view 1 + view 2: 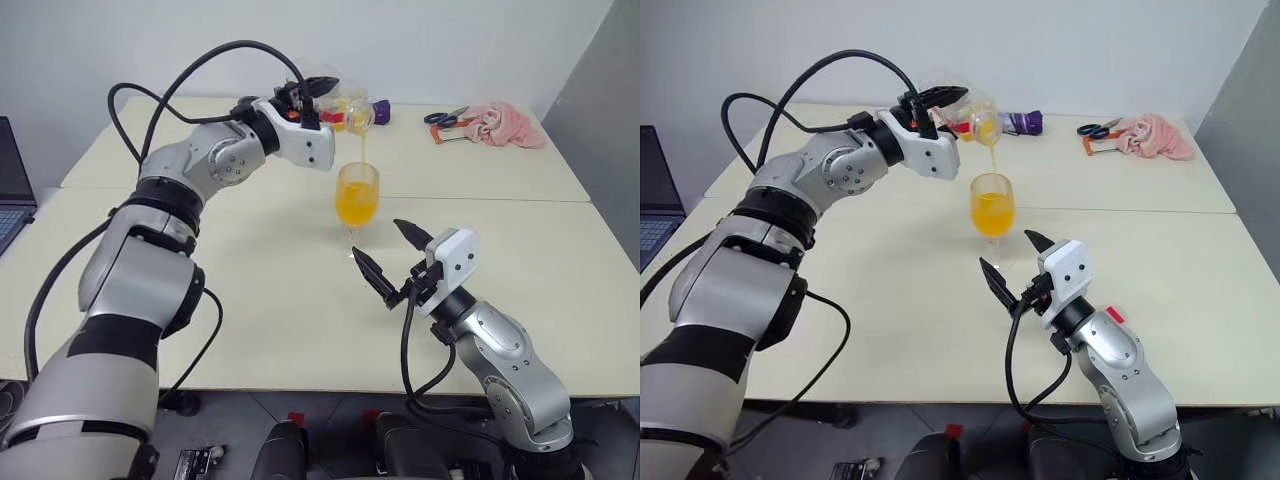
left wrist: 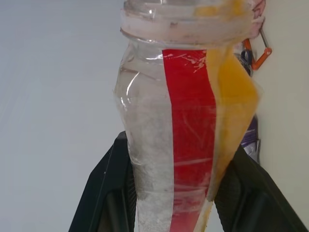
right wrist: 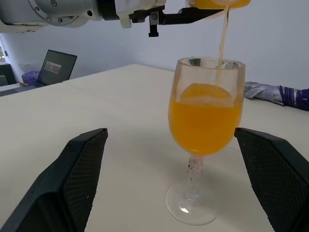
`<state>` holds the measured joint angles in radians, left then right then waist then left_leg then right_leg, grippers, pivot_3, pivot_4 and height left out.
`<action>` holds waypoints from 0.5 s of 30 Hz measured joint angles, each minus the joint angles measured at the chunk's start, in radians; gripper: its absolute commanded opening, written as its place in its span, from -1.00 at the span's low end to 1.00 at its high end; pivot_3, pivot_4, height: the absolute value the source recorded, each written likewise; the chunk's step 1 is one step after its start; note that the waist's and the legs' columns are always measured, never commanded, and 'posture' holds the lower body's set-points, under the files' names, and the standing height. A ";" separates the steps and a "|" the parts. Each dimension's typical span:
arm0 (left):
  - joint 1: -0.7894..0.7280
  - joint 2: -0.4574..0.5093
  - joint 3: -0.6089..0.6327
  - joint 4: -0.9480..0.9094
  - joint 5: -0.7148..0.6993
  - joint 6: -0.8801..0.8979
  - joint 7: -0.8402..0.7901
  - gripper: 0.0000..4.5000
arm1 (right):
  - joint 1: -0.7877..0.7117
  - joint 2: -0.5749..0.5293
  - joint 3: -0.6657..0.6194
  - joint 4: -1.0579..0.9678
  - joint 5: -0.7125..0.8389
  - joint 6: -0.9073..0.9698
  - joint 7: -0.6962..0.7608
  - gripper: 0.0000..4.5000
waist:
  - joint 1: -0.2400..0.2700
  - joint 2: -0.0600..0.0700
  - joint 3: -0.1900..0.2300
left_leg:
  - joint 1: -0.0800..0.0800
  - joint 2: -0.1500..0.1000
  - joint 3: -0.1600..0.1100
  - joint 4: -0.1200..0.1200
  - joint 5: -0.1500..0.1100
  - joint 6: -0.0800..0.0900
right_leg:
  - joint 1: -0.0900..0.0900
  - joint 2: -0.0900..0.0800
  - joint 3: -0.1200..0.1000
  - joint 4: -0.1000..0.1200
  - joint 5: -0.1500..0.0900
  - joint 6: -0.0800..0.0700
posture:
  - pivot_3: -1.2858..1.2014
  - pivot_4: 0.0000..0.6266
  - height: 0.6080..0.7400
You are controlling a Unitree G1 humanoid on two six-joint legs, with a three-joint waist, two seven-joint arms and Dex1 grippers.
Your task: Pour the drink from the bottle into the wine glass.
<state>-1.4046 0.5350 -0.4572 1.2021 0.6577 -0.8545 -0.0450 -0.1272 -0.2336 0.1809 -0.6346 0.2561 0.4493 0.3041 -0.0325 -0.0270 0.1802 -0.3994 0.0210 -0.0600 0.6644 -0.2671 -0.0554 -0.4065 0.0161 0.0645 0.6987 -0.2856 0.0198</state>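
bottle point(image 2: 188, 145): light, nearly drained, crushable; left hand point(image 1: 305, 95) clamps its body, upper centre.
wine glass point(image 3: 205, 125): fragile, top-heavy; right hand point(image 1: 392, 258) spread wide beside its stem.

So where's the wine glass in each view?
Left eye: wine glass at centre, under the bottle.
Right eye: centre, past the right gripper.
Left wrist: not in it.
Right wrist: right of centre, between the fingers.
Shared landmark: the drink streaming in.

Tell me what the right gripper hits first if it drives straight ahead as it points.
Probably the wine glass: it stands directly ahead of the open right gripper, between the fingers, nearer the right-hand one. The stem would likely pass between them; depth is unclear.
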 measured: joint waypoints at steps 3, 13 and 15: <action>0.023 -0.014 0.034 0.000 -0.057 -0.002 -0.073 -0.25 | 0.000 0.000 0.000 0.000 -0.002 -0.002 0.001 1.00 | 0.000 0.000 0.000 | 0.000 0.000 0.000 0.000 0.000 0.000 | 0.000 0.000 0.000 0.000 0.000 0.000 | 0.03 -0.52 1.00; 0.173 -0.115 0.280 -0.079 -0.461 0.158 -0.479 -0.25 | -0.022 -0.027 0.005 0.015 -0.030 -0.039 0.041 1.00 | -0.005 0.000 0.000 | 0.000 0.000 0.000 0.001 0.000 0.000 | 0.000 0.000 0.000 0.001 0.000 0.000 | 0.03 -0.52 1.00; 0.211 -0.104 0.336 -0.119 -0.527 0.246 -0.515 -0.25 | -0.039 -0.047 0.007 0.024 -0.019 -0.040 0.078 1.00 | -0.012 0.000 0.000 | 0.001 0.001 0.000 0.001 0.000 0.000 | 0.000 0.001 0.000 0.002 0.000 0.000 | 0.03 -0.52 1.00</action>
<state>-1.1941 0.4313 -0.1209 1.0832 0.1307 -0.6085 -0.5595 -0.1658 -0.2808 0.1875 -0.6111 0.2369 0.4091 0.3820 -0.0448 -0.0270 0.1801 -0.3987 0.0219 -0.0601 0.6653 -0.2670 -0.0552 -0.4064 0.0166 0.0649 0.7006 -0.2855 0.0196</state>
